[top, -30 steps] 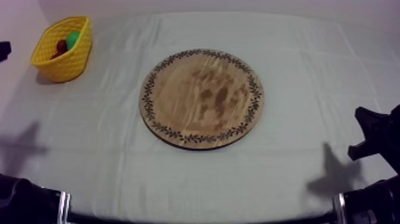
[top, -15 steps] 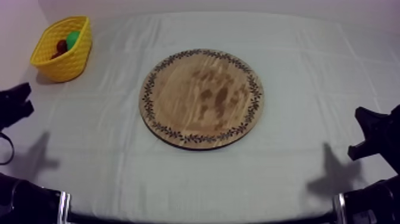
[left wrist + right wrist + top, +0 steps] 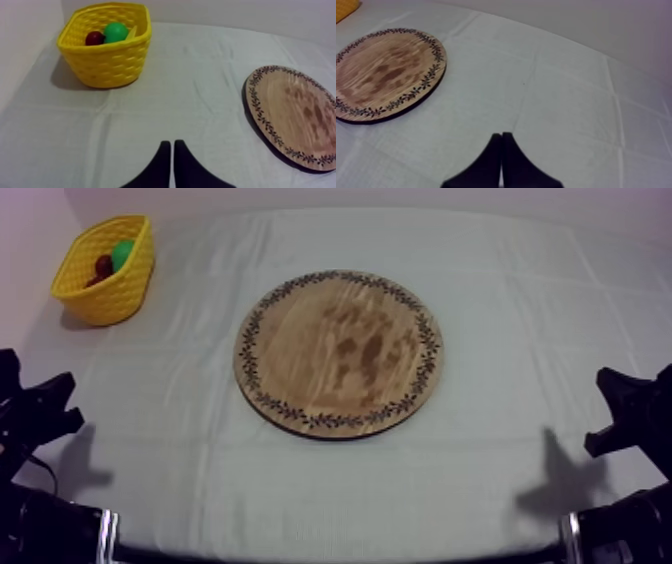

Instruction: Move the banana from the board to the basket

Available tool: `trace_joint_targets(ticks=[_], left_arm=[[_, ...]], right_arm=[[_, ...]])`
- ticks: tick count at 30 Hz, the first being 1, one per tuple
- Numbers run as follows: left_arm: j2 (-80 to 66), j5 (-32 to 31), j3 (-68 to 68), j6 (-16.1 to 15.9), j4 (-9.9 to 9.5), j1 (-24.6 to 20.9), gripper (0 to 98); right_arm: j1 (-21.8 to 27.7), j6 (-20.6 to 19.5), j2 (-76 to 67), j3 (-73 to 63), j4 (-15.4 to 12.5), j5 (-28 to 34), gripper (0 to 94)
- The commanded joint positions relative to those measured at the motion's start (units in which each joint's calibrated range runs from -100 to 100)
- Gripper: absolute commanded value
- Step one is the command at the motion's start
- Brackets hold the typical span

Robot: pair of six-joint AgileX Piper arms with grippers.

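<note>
Flanking the wooden board (image 3: pixel 340 353), left gripper (image 3: pixel 171 146) and right gripper (image 3: pixel 501 137) — both jaws together; yellow basket (image 3: pixel 112 292) at ten o'clock.

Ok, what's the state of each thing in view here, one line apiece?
wooden board: flat on the cloth, nothing on it.
yellow basket: upright, fruit inside.
small red fruit: in the basket.
green fruit: in the basket, beside the red one.
yellow tip: in the basket by the green fruit, probably the banana.
left end effector: shut on nothing.
right end effector: shut on nothing.
</note>
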Motion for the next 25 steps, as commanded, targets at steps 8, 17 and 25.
trace_joint_targets(ticks=[8,17,25], left_arm=[[-4.06,-0.77,0.85,1.8,-2.17,0.58,0.0],[-5.78,-6.56,2.89,9.62,-3.51,1.37,0.0],[-5.86,-6.82,2.98,8.76,-3.56,1.33,0.0]], right_arm=[[0.04,0.0,0.03,-0.03,0.0,-0.02,0.2],[0.04,0.0,0.03,-0.03,0.0,-0.02,0.2],[0.04,-0.01,0.03,-0.03,0.0,-0.02,0.2]])
